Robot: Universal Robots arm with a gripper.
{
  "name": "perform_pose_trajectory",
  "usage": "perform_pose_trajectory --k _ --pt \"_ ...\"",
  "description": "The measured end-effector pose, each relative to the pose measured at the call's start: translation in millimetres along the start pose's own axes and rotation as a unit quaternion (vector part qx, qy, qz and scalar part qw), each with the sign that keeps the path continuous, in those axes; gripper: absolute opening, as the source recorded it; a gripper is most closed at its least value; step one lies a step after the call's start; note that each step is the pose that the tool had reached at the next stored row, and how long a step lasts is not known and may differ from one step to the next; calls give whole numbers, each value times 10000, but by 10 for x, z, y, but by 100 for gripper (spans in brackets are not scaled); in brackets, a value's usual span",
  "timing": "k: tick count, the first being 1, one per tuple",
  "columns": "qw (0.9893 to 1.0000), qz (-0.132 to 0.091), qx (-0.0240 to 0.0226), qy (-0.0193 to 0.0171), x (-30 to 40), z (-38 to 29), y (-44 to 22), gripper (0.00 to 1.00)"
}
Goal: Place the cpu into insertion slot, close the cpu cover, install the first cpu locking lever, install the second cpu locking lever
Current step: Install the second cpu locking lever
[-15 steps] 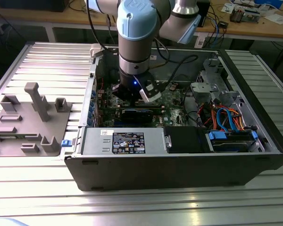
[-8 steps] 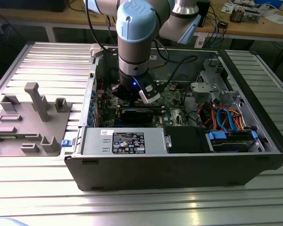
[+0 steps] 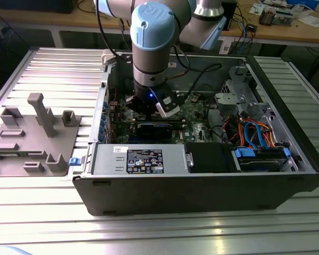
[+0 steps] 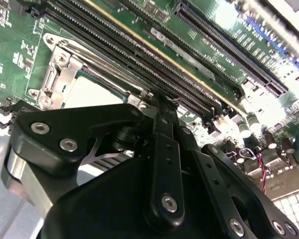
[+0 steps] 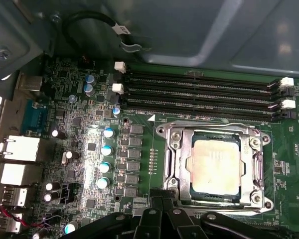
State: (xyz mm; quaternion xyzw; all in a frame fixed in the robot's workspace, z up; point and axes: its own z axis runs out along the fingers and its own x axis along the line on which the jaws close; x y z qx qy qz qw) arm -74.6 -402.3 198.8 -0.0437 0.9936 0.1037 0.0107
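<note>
Silver-topped cpu (image 5: 217, 167) seated in the insertion slot (image 5: 178, 172), cpu cover (image 5: 254, 164) down around it.

The tool (image 5: 162, 201), fingertips pressed together and holding nothing, sits just beside the socket's rim on the green motherboard (image 5: 139, 164), presumably to work the locking hardware there. The open computer case (image 3: 287, 164) on the ribbed aluminium bench (image 3: 42, 223) holds board, memory slots (image 5: 199, 92) and cables.

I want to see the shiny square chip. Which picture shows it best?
The first wrist view: the cpu lies face up in its socket, framed by the cpu cover. The second wrist view catches a pale corner behind the end effector. In the exterior view the arm stands over that spot.
</note>
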Motion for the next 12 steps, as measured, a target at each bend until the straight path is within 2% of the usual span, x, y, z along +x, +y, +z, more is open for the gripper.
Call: perform_pose_trajectory --k 4,5,6,12 --pt "10000 -1 -1 -7 3 -43 31 11" --pt "10000 -2 2 -10 1 -140 55 11" --pt "10000 -2 2 -10 0 -178 63 11" --pt "10000 -3 2 -10 0 -190 68 11"
